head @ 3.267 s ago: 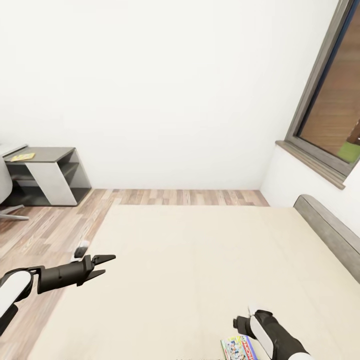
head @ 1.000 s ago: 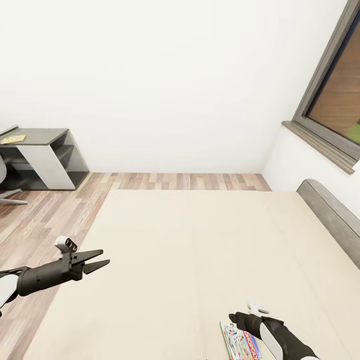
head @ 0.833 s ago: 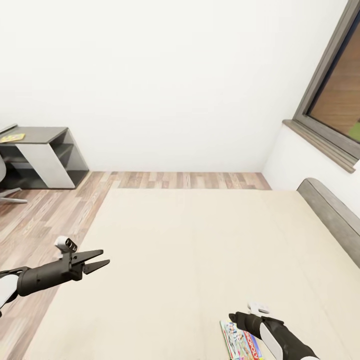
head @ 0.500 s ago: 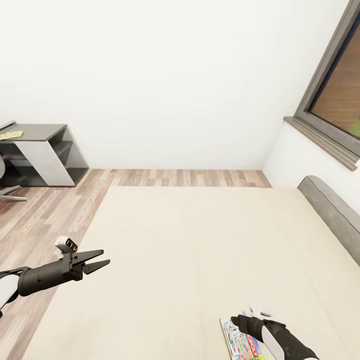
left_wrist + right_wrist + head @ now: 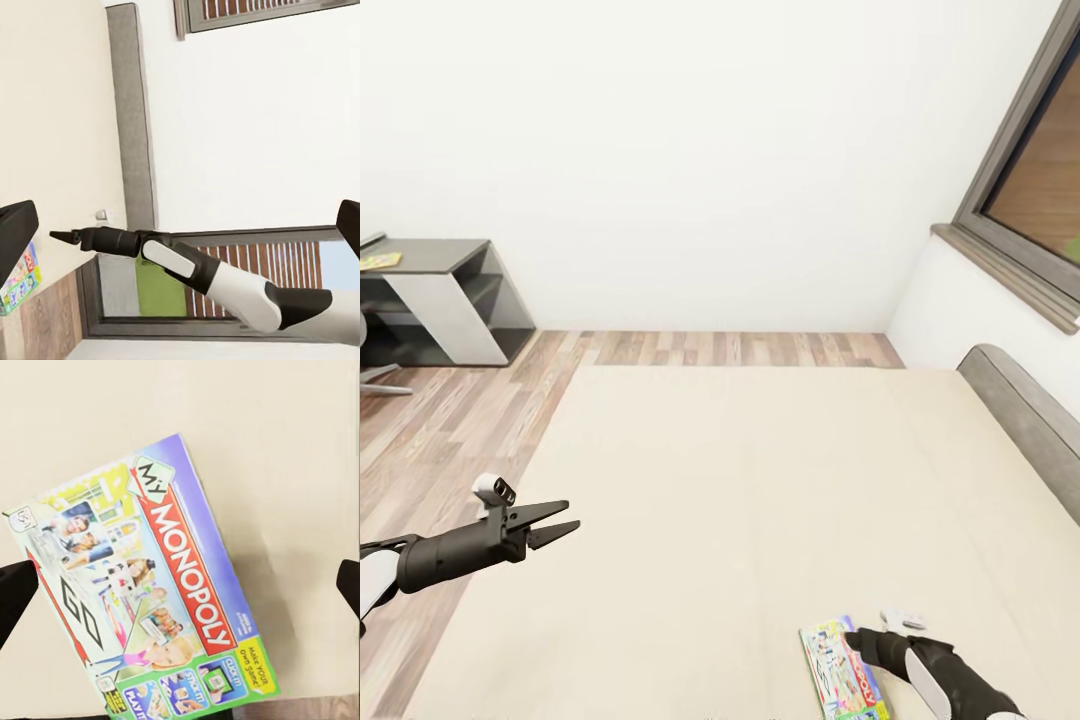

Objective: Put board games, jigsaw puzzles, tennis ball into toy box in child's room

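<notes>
With my right gripper (image 5: 865, 637) jaws wide over the Monopoly box (image 5: 150, 592), its flatness on the bed (image 5: 760, 480) risks a slipped pinch.

Monopoly board game (image 5: 146, 600) flat on bed (image 5: 285, 450)

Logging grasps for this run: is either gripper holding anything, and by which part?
Nothing is held. The right gripper hangs open over the Monopoly box; the left gripper is open, empty.

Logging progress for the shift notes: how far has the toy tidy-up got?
Nothing looks done yet from here. In hand: the right tool hovers open above the Monopoly board game, which lies flat on the bed, ungrasped. The left tool is open and empty. Left: gripping it and carrying it to the table.
</notes>
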{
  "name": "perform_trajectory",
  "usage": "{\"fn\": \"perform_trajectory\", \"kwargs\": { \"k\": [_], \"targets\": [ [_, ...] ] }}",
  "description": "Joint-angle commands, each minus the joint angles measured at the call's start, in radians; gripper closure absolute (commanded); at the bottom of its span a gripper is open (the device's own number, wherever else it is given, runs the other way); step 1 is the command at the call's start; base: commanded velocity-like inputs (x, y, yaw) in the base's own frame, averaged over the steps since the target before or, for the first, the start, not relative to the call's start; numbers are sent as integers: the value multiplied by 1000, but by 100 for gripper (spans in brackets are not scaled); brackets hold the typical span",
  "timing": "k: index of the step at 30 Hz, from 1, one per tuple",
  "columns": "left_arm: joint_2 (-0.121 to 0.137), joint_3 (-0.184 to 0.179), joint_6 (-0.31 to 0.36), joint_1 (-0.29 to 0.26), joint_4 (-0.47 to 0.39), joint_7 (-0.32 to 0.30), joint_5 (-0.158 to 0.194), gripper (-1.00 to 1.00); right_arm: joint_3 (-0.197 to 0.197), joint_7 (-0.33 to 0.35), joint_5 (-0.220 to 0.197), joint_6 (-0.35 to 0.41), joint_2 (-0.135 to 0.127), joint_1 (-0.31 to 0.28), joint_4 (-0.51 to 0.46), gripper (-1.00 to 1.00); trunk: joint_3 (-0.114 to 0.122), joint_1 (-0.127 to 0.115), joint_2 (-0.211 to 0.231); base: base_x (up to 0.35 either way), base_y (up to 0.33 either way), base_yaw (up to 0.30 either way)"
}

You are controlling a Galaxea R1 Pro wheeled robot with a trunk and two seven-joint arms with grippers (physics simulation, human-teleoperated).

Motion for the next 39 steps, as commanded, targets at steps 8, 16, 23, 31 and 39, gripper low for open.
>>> {"fn": "perform_trajectory", "kwargs": {
  "k": [8,16,23,31,39],
  "targets": [
    [1,-1,1,-1,0,-1,1,-100,5,1,50,7,-8,-38,-17,-100,-15,0,-2,0,0,0],
    [1,0,1,-1,0,-1,1,-100,5,15,55,7,3,-58,-31,-100,-28,0,-2,0,0,0],
    [1,-2,1,-1,0,-1,1,-100,6,31,53,10,11,-59,-63,-100,-40,0,-2,0,0,0],
    [1,-3,1,-1,0,-1,1,-100,7,33,54,9,12,-59,-64,-100,-53,0,-2,0,0,0],
    [1,-3,1,-1,0,-1,1,-100,5,34,53,10,13,-59,-62,-100,-66,0,-2,0,0,0]
  ]
}}
